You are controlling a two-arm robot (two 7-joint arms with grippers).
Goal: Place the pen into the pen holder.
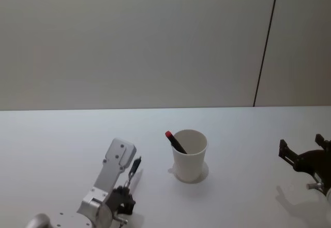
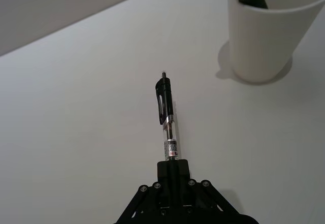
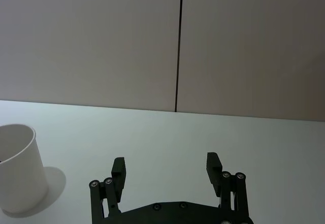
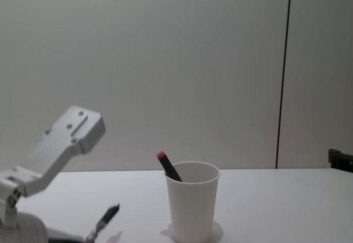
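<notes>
Left gripper [image 2: 172,164] clamped one pen [image 2: 166,115] by its lower end, long axis running away from the robot, clip end forward, near the pen holder [image 1: 190,155] and to its left. One pen holder stood upright on the table [image 1: 62,145] with one red-tipped pen [image 1: 175,141] inside, leaning left. Right gripper [image 3: 166,167] at the table's right edge — fingers apart, empty.

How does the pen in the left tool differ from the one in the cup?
The held pen, in the left tool: clear barrel, black clip; the cup pen: red tip. The held pen is outside the pen holder; the cup pen leans inside. Both are slim.
</notes>
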